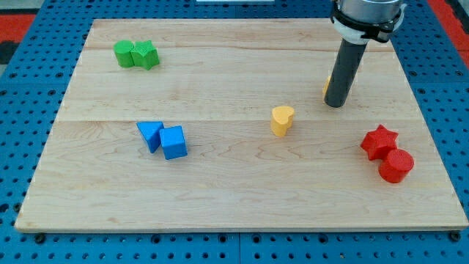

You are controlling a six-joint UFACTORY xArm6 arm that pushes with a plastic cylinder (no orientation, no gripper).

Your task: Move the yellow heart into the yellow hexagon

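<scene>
My tip (334,104) rests on the wooden board (220,66) in the view's upper right, at the foot of the dark rod that comes down from the arm's grey collar at the view's top edge. There are no jaws here to spread or press together (the rod is a plain pusher and pinches nothing).

Taking the yellow heart (282,120) as the landmark: it stands a little right of the board's centre, upright and touching no other block. My tip is up and to the right of the heart, near it but clearly apart. Just behind the rod, on its left edge, a small sliver of a second yellow block (325,87) peeps out; this is presumably the yellow hexagon, though the rod hides nearly all of it and its shape cannot be made out. It too lies up and to the right of the heart, apart from it.

Right and slightly below the heart, near the board's right edge, a red star (379,141) touches a red cylinder (396,166) just beneath it. Left of the heart and a little lower, a blue triangular block (150,135) leans against a blue cube (174,142). Far up and to the left of the heart, two green blocks sit pressed together: a green rounded block (124,53) and a green star (146,54)
</scene>
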